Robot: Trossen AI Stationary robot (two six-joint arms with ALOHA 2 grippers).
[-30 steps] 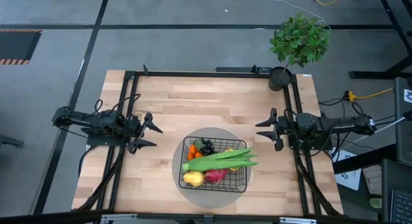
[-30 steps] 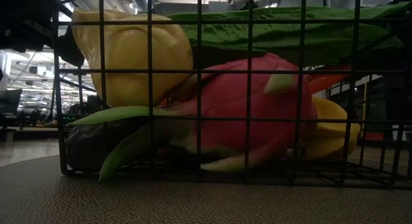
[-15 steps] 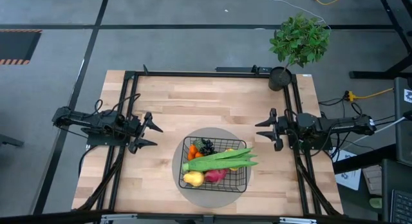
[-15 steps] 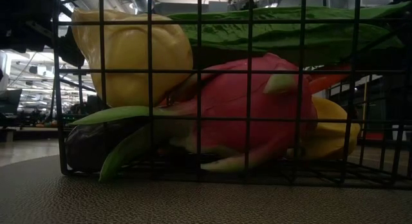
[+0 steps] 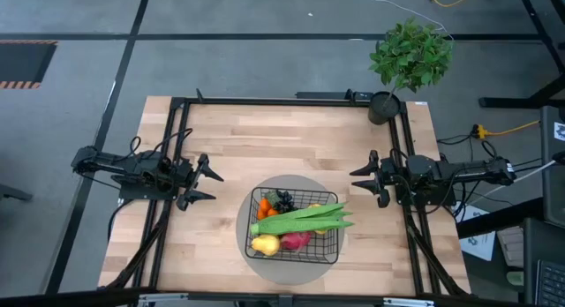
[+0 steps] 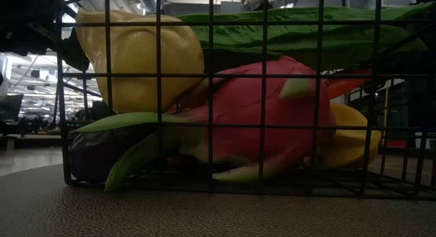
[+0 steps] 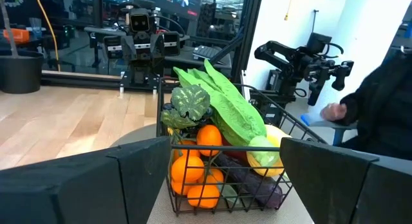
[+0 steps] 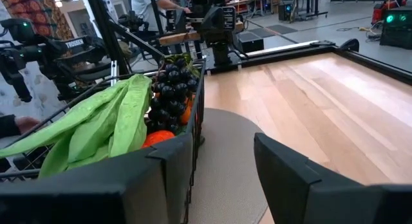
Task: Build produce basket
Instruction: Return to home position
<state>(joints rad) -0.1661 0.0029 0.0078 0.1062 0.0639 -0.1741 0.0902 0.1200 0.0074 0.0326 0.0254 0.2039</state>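
The black wire-mesh basket [image 5: 294,224] stands on a round grey mat [image 5: 328,185] near the table's front middle. It holds the produce: the long green husk [image 5: 305,219] lies across the top, over oranges [image 7: 198,167], dark grapes [image 8: 168,87], the pink dragon fruit [image 6: 259,114], a yellow fruit [image 6: 136,60] and the purple eggplant [image 6: 92,155]. My left gripper [image 5: 209,185] is open and empty to the left of the basket. My right gripper [image 5: 360,182] is open and empty to its right.
A leafy green plant in a black pot [image 5: 408,64] stands at the table's far right corner. A black frame [image 5: 282,101] runs along the table's far edge and sides. A person's hand [image 7: 335,112] shows beyond the table.
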